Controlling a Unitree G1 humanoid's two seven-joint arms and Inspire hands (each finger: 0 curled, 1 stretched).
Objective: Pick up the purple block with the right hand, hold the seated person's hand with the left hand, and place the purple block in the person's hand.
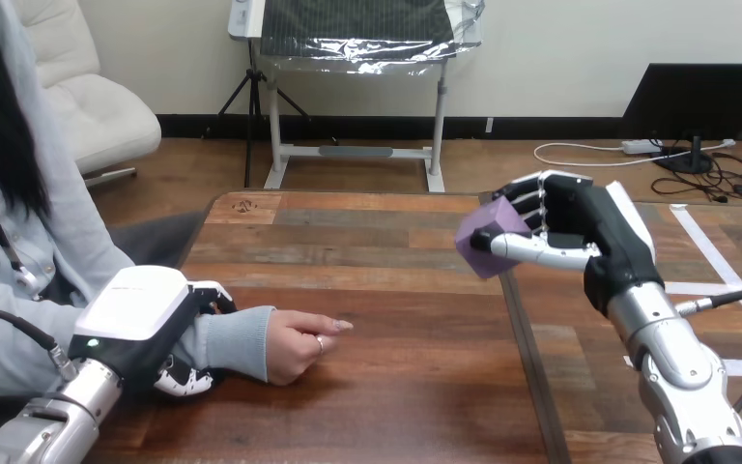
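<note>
Closest in, the left hand curls round the person's wrist; the person's hand rests fisted on the wooden table. Pinched between the right hand's thumb and fingers, the purple block hangs higher, well right of that fist.

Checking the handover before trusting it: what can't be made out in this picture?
Head view:
- The left hand curls round the person's wrist; its own white shell hides the palm.
- The person's hand lies fist-down, hiding its palm.
- Fingers of the right hand cover the far side of the purple block.
</note>
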